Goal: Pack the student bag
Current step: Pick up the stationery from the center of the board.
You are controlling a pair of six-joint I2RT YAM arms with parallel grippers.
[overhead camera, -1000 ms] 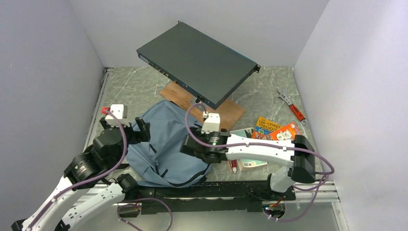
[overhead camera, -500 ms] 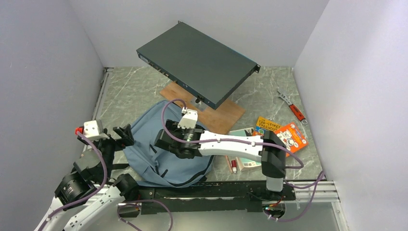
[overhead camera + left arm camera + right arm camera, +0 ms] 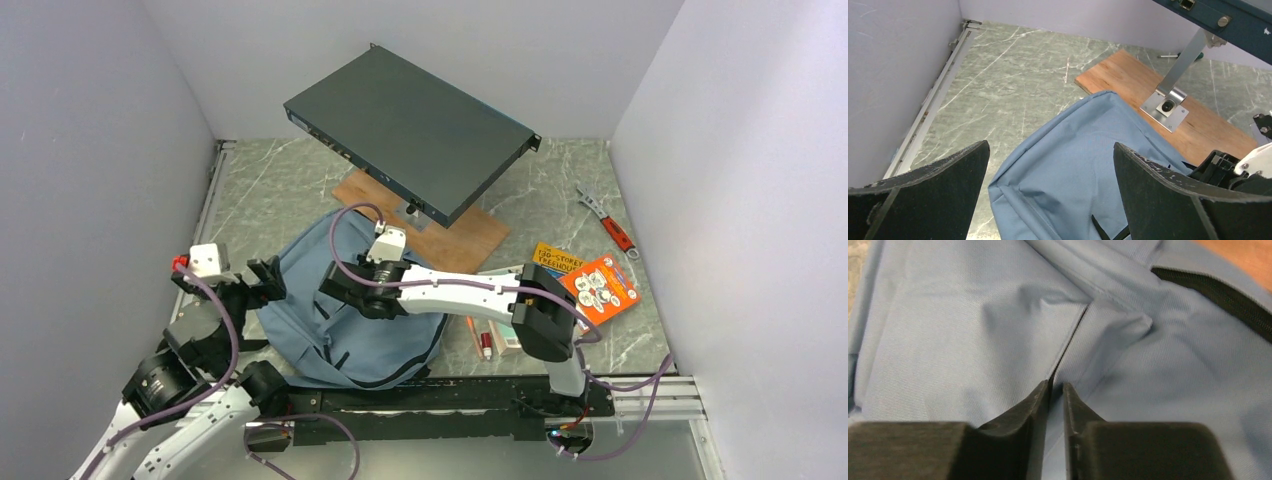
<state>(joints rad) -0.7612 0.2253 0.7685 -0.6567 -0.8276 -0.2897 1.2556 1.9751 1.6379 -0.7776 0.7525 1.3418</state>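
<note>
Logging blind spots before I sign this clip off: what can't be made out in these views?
Whether the student bag is open: top view, the right arm lies across it; right wrist view, the black zipper runs off the right edge.
How many books lie beside the bag and their titles: top view, the same arm covers part of them.
The bag's near side: left wrist view, cut off by the bottom edge.

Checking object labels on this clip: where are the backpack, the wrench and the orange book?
backpack [image 3: 365, 340]: top view, bare blue fabric on its near side.
wrench [image 3: 607, 222]: top view, middle of its length.
orange book [image 3: 600, 287]: top view, centre of its cover.
</note>
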